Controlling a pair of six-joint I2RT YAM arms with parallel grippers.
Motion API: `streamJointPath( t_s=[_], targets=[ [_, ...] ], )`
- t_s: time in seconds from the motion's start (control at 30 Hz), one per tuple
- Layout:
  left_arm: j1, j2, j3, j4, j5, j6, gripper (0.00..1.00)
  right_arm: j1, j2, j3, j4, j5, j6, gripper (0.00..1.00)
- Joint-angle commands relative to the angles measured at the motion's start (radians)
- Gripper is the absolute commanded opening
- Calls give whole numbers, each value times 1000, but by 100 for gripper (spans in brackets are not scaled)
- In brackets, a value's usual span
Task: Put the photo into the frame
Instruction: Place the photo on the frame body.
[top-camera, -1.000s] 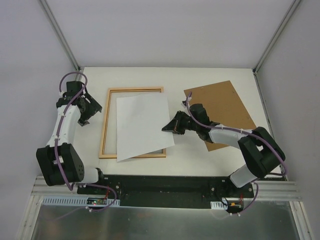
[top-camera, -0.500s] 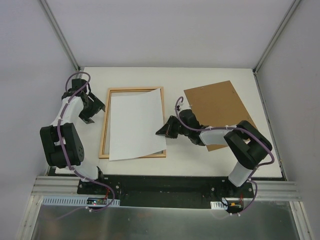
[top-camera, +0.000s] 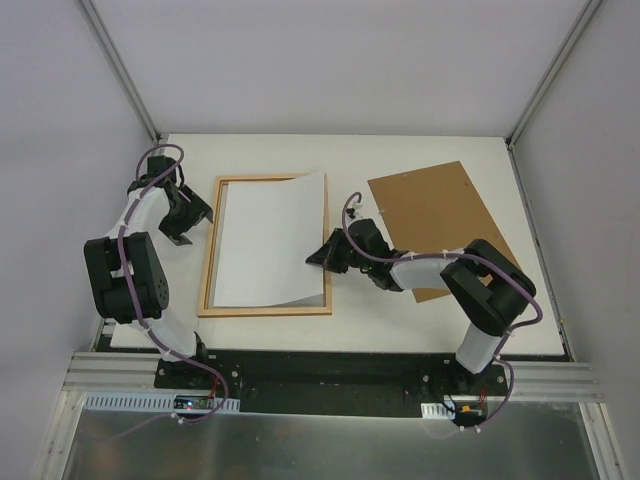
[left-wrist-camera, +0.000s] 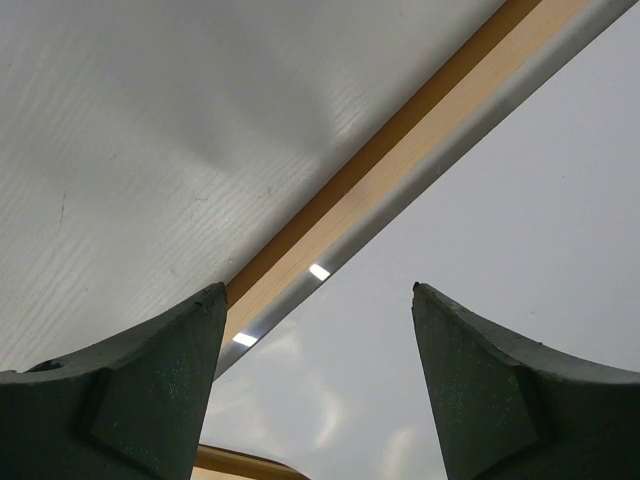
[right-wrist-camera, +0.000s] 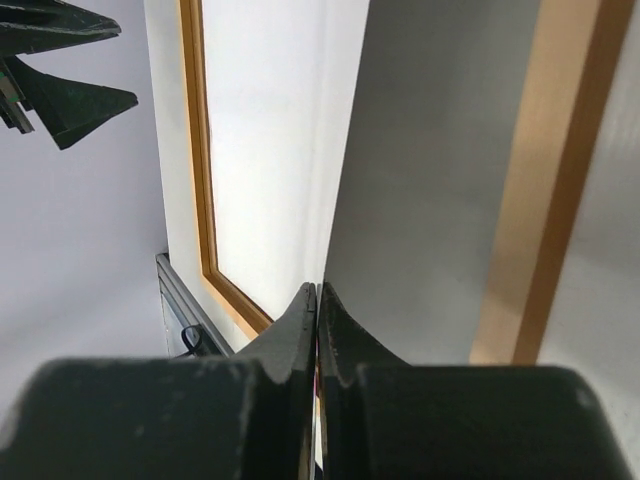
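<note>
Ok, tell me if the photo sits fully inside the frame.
No, the photo overlaps the top-right corner of the frame, and its right edge is pinched in the right end effector.

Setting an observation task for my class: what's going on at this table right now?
The right fingers are shut on the right edge of the photo, holding the white sheet over the frame; it is not yet lying flat inside. The left fingers stand open beside the frame's left rail, holding nothing. A brown board lies to the right.

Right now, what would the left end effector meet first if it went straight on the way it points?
Probably the left rail of the frame, just ahead of the open left end effector; depth is unclear.
</note>
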Motion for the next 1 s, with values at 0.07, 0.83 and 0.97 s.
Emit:
streamJointPath(
  t_s=[0.07,0.83,0.97],
  targets=[
    [5,16,48,-1,12,-9,73,20,46,99,18,28,-31,1],
    [4,50,60,-1,25,1,73,45,80,180,-172,25,-114,25],
    [4,50,61,-2,26,3,73,45,21,182,-271,68,-167,47]
  ],
)
